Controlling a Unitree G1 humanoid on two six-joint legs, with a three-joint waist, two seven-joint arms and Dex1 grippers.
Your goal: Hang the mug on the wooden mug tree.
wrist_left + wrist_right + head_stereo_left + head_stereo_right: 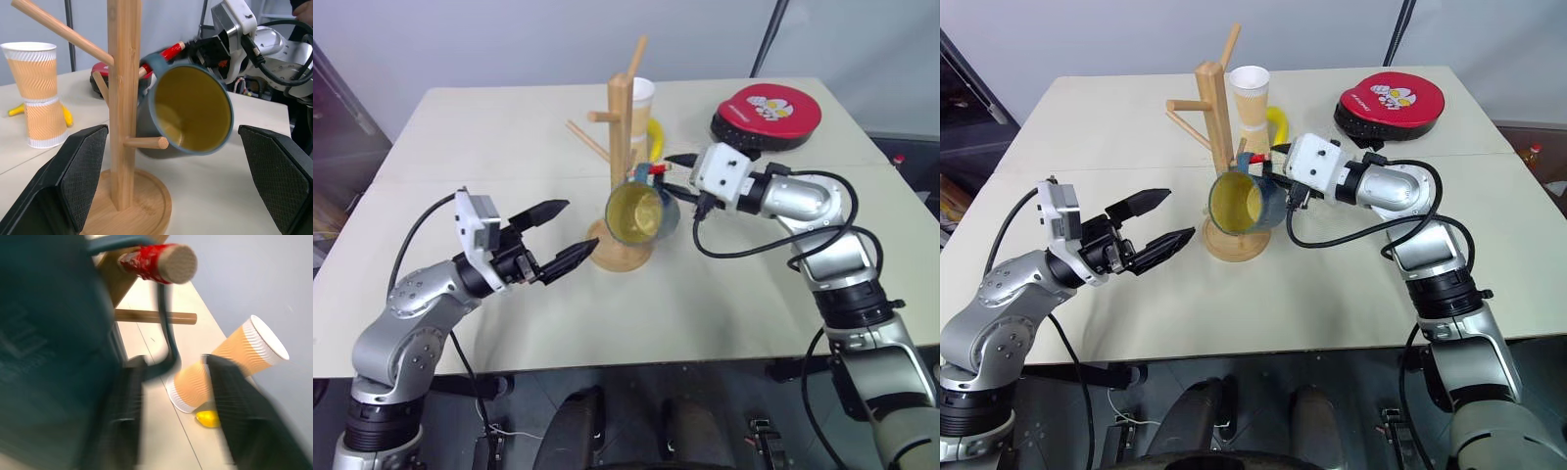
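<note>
Frame centre: we see mug w/ handle looped over red-tipped peg of wooden mug tree, so right gripper has jaws parted, holding nothing; left gripper open, empty.

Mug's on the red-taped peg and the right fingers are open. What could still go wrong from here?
The mug hangs tilted from the red-taped peg, its handle between the right gripper fingers; pulling back could snag it off. The paper cup stands just behind the wooden mug tree, so any jolt might topple it.
</note>
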